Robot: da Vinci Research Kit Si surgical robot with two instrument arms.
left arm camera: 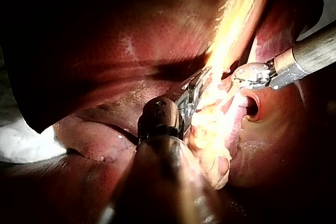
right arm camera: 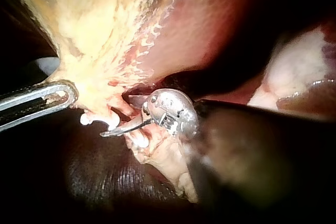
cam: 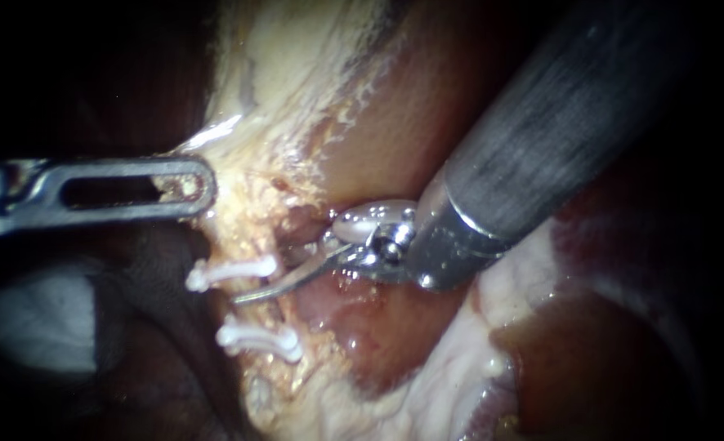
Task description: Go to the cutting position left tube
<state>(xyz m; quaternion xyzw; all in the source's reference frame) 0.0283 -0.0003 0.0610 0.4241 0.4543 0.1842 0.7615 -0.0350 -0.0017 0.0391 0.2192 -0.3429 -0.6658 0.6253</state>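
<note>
My right instrument (cam: 257, 282) comes in from the upper right and ends in thin curved blades, standing slightly open. The lower blade lies between two white clips, the upper clip (cam: 233, 273) and the lower clip (cam: 261, 340), across the pale tube (cam: 284, 309) they sit on. The right wrist view shows the same blades (right arm camera: 113, 130) beside a clip (right arm camera: 97, 120). From the left, my left instrument (cam: 189, 188) has its slotted jaws shut on yellowish fatty tissue (cam: 252, 204) and holds it taut. The left wrist view shows that grip (left arm camera: 193, 97).
Reddish-brown liver (cam: 395, 98) lies behind and to the right of the tube. Pale fatty tissue (cam: 427, 367) runs along the lower right. A white patch (cam: 35, 318) shows at the lower left, in shadow. My right instrument's thick shaft (cam: 558, 122) fills the upper right.
</note>
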